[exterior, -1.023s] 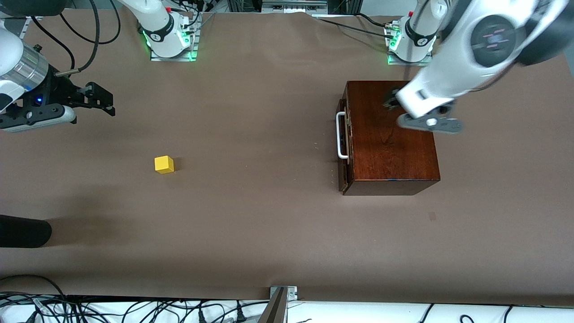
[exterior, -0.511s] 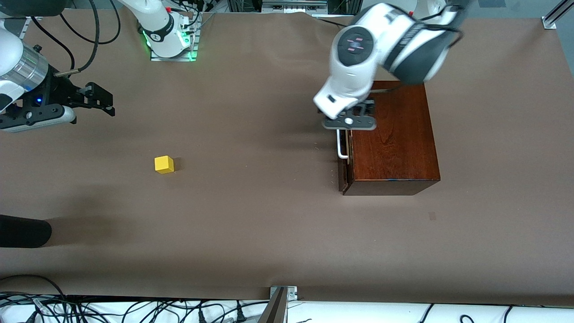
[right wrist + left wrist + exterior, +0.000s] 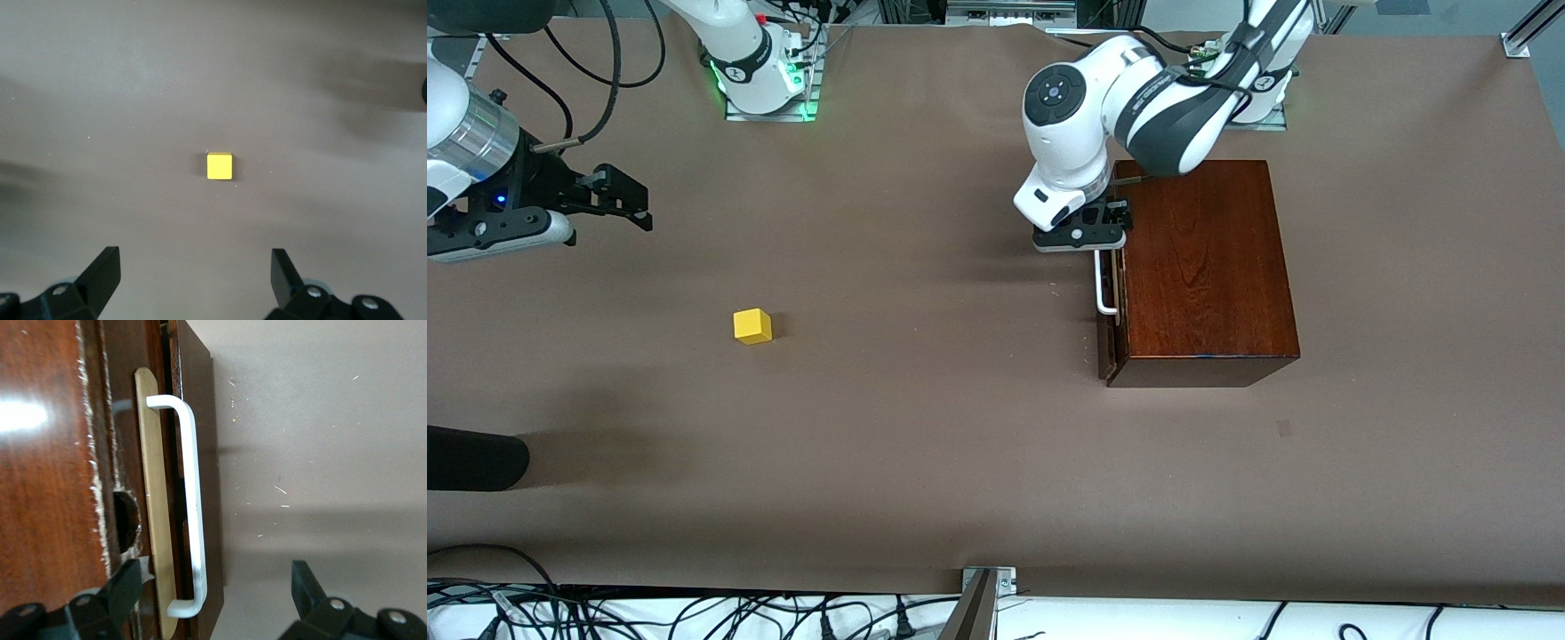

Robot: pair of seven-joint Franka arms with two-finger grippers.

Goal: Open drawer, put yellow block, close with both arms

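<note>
The mahogany box (image 3: 1209, 267) stands toward the left arm's end of the table. Its drawer (image 3: 1112, 342) is pushed in, with the white bar handle (image 3: 1106, 284) facing the right arm's end. My left gripper (image 3: 1083, 235) hangs open over the handle's end nearest the robot bases. In the left wrist view the handle (image 3: 193, 507) runs between the spread fingers (image 3: 125, 587) of the left gripper (image 3: 213, 587), untouched. The yellow block (image 3: 752, 325) lies on the brown table. My right gripper (image 3: 643, 204) waits open above the table near the right arm's end. In the right wrist view the right gripper (image 3: 193, 267) is apart from the block (image 3: 219, 166).
A black rounded object (image 3: 471, 457) juts in from the right arm's end. Cables (image 3: 694, 613) and a metal bracket (image 3: 983, 596) line the near edge. Both arm bases (image 3: 760, 80) stand along the table's edge farthest from the camera.
The left arm has swung from above the box top toward the right arm's end and come down over the drawer handle. The right arm and the block have not moved.
</note>
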